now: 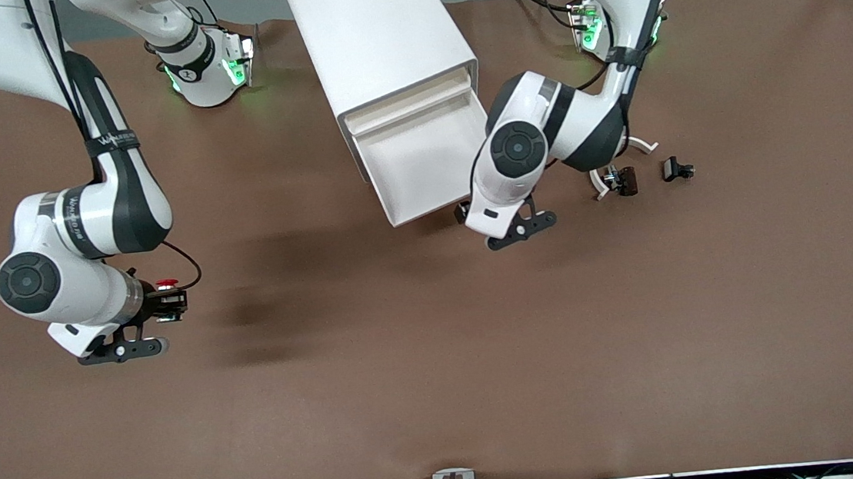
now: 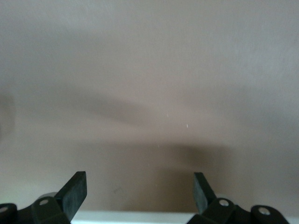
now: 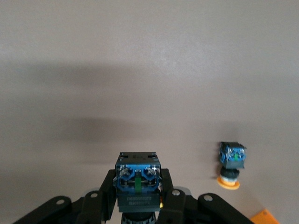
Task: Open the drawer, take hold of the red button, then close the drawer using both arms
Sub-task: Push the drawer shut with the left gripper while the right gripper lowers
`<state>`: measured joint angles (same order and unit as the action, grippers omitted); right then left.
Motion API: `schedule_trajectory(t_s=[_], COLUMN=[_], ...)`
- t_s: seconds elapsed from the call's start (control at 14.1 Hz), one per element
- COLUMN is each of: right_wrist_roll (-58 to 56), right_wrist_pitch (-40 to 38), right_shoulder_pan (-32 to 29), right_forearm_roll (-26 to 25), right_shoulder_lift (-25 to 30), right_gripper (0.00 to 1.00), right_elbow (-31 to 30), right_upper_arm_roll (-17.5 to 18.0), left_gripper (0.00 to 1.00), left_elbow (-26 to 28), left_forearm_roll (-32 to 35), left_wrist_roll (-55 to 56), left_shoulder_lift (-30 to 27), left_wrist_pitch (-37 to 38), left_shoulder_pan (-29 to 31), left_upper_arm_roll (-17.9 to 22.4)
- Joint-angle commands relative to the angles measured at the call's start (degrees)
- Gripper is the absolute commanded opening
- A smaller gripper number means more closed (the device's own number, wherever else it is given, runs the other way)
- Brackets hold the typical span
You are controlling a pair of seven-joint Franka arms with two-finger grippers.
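Note:
The white cabinet (image 1: 378,35) has its drawer (image 1: 448,200) pulled open, and the part I see inside is bare. My right gripper (image 1: 169,299) is shut on the button (image 1: 165,284), whose red cap shows on top, over the brown table toward the right arm's end. In the right wrist view, the button's bluish base (image 3: 138,176) sits between the fingers of the right gripper (image 3: 138,196). My left gripper (image 1: 463,211) is mostly hidden under its own arm, at the drawer's front corner. In the left wrist view, the left gripper (image 2: 140,192) is open and empty, with a white edge just below it.
A switch with a yellow cap (image 3: 231,163) lies on the table in the right wrist view. Two small dark parts (image 1: 622,180) (image 1: 677,169) and a white clip (image 1: 642,145) lie toward the left arm's end. The brown mat (image 1: 437,362) covers the table.

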<state>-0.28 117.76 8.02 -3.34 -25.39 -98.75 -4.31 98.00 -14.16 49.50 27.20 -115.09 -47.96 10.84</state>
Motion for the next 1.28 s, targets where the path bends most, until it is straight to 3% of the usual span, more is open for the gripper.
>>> schedule_trajectory(t_s=[0.0,0.64,0.85,1.21], right_wrist_roll=[-4.6,-5.6,-4.4,-1.3], right_wrist_pitch=[5.8,20.5,22.0,26.4], right_shoulder_pan=[-2.7,-7.9,-8.6,-8.0], right_forearm_roll=[-1.1,-1.1,-1.1,-1.1], right_shoulder_lift=[1.3,-0.7,-0.8,-0.8], right_gripper=[0.17,0.17,0.17,0.17], right_elbow=[-4.7,-14.4,-16.1,-20.2], right_upper_arm_roll=[1.1,1.1,1.2,1.2], left_gripper=[1.00,1.00,1.00,1.00], left_elbow=[2.6,2.7,2.9,3.3], left_forearm_roll=[0.7,-2.4,-3.2,-3.0], left_wrist_roll=[1.3,9.8,14.6,18.5], left_shoulder_lift=[-2.1,-1.6,-1.7,-1.9], left_wrist_pitch=[-1.1,-1.0,0.0,0.4], left_shoulder_pan=[0.1,0.1,0.1,0.2], left_upper_arm_roll=[-2.7,-14.5,-17.8,-19.7])
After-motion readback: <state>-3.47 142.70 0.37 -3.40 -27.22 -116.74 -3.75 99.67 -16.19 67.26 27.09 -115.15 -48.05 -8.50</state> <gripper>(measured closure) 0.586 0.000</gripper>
